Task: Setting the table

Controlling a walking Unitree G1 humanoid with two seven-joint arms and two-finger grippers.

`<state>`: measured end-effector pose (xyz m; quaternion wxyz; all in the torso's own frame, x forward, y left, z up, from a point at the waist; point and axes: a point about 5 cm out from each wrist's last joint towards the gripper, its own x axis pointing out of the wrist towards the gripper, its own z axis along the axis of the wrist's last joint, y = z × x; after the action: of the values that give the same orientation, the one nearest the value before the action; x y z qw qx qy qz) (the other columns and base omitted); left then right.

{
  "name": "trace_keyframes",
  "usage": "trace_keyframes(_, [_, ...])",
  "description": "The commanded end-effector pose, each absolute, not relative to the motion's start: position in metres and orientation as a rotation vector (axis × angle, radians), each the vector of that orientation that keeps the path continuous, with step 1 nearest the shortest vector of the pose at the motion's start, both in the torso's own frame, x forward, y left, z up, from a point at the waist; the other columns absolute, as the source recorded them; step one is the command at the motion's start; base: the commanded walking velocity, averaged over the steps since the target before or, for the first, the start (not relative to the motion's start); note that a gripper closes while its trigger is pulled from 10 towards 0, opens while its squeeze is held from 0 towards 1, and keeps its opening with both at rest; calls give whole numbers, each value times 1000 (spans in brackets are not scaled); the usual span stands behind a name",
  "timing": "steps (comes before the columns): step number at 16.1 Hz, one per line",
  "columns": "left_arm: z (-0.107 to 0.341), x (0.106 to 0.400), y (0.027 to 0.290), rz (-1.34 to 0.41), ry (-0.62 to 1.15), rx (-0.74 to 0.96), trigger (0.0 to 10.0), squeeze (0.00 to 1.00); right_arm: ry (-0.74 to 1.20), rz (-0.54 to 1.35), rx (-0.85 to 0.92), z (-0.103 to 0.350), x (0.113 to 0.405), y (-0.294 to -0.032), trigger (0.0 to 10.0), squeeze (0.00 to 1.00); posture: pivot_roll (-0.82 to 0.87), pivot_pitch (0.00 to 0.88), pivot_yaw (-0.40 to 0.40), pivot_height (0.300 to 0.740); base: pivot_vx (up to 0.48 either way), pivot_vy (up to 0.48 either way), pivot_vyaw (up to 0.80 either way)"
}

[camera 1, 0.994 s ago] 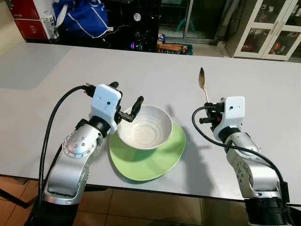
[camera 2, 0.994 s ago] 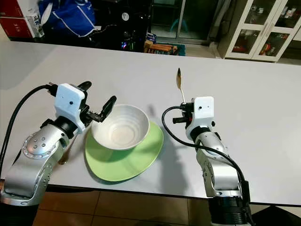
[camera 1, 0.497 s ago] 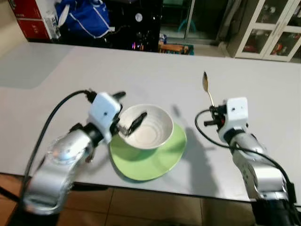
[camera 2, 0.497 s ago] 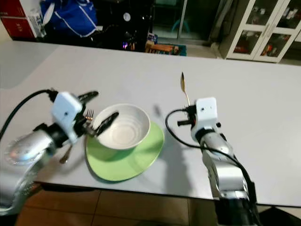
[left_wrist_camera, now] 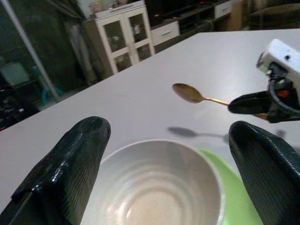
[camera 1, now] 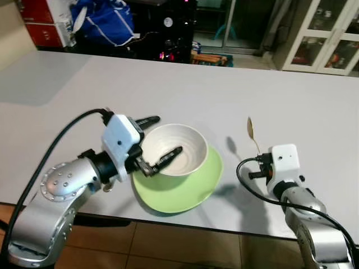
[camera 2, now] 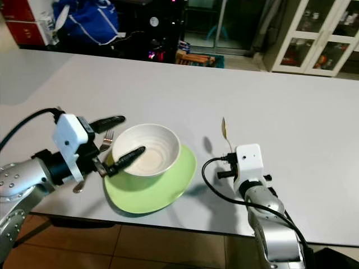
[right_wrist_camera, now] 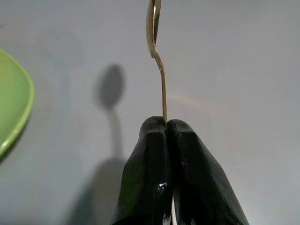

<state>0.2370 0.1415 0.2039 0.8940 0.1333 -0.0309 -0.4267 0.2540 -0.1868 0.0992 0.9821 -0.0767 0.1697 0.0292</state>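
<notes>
- The green plate [camera 1: 185, 193] sits close to the near edge of the surface [camera 1: 224, 95]; a nudge there could tip it off.
- The left claw [camera 1: 159, 138] is spread open astride the white bowl [camera 1: 179, 147], one finger above it; lowering carelessly could drag the bowl off the plate.
- A fork [camera 2: 106, 137] lies just beside that arm and could be swept away.
- The right claw [right_wrist_camera: 167, 129] pinches the spoon [camera 1: 252, 132] by its handle tip; that thin grip may let it swivel or drop.
</notes>
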Motion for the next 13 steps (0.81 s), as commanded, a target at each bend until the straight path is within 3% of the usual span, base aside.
trace_keyframes(1, [201, 231, 136, -929, -42, 270, 10000, 0, 346, 47, -145, 101, 251, -186, 10000, 0, 15, 0, -33, 740, 0, 0, 0])
trace_keyframes(13, [181, 215, 140, -942, 95, 314, 10000, 0, 417, 124, -40, 86, 247, -168, 10000, 0, 48, 25, -62, 740, 0, 0, 0])
